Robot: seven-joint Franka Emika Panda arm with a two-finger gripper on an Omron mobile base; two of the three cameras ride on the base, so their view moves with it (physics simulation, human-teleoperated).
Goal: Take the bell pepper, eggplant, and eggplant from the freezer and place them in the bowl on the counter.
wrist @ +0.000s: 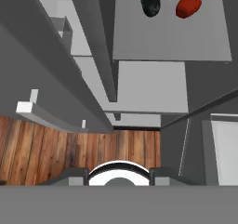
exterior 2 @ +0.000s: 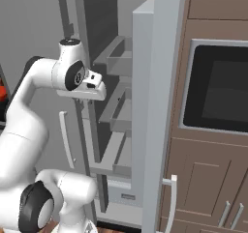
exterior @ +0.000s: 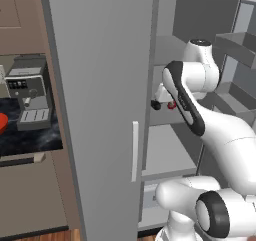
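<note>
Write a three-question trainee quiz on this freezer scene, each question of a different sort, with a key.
1. True or false: the freezer stands with its door open.
2. In the hand view, the red bell pepper lies on: A) a freezer shelf; B) the wooden floor; C) an oven rack.
3. What stands on the counter to the right of the bowl in the left base view?

Key: 1 true. 2 A. 3 the coffee machine.
</note>
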